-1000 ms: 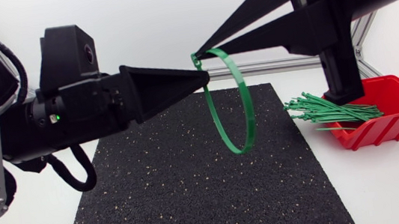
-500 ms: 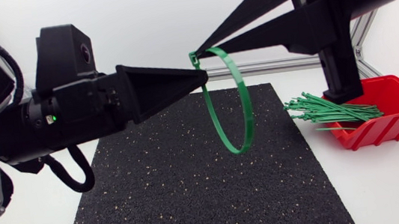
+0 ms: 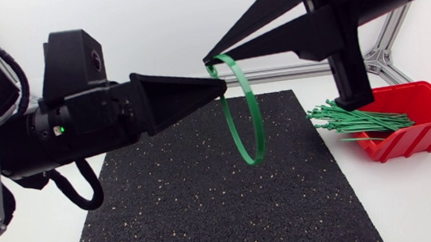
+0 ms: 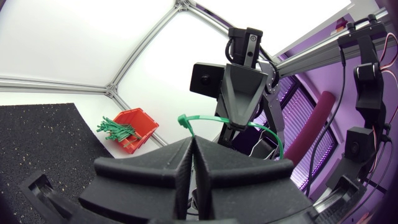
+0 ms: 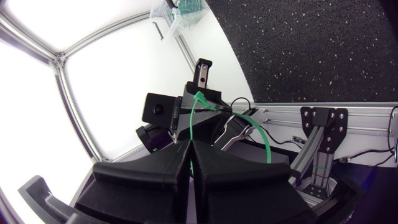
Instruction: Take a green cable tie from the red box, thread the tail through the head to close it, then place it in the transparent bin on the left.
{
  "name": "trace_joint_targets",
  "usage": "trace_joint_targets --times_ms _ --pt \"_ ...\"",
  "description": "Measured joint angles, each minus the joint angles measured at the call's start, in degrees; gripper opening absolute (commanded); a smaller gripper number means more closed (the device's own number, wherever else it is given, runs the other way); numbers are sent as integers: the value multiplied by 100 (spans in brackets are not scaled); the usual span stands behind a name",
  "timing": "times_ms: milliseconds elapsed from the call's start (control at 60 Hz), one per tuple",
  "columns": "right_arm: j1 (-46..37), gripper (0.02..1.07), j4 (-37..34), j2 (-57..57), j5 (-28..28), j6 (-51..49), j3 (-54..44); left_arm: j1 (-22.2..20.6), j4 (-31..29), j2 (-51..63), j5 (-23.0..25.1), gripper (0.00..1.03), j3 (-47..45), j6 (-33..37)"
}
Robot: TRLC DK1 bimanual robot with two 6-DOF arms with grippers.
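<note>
The green cable tie (image 3: 240,111) hangs in the air as a loop between the two claws, with its head (image 3: 211,70) at the top. The right gripper (image 3: 206,59) is pinching it: in its wrist view the strap runs out from between the pressed-together fingers up to the head. The left gripper (image 3: 222,87) is pressed together too, with its tips against the strap just under the head. Whether they nip the tail, I cannot tell.

Compared with a second ago, the right arm sits further inward and the loop is turned, showing narrower; the left tips are barely shifted. The threading does not look done, so what remains is to feed and pull the tail through the head, then the carry to what looks like the transparent bin (image 5: 166,11). Well behind the right gripper is the red box (image 3: 430,113) of spare ties (image 3: 354,119), and the black mat (image 3: 208,195) lies below both claws.
</note>
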Motion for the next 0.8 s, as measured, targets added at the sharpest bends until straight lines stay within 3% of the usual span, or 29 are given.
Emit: trace_joint_targets --times_ms 800 --pt "-72 8 -4 352 308 2 -7 0 -258 -76 -24 4 0 2"
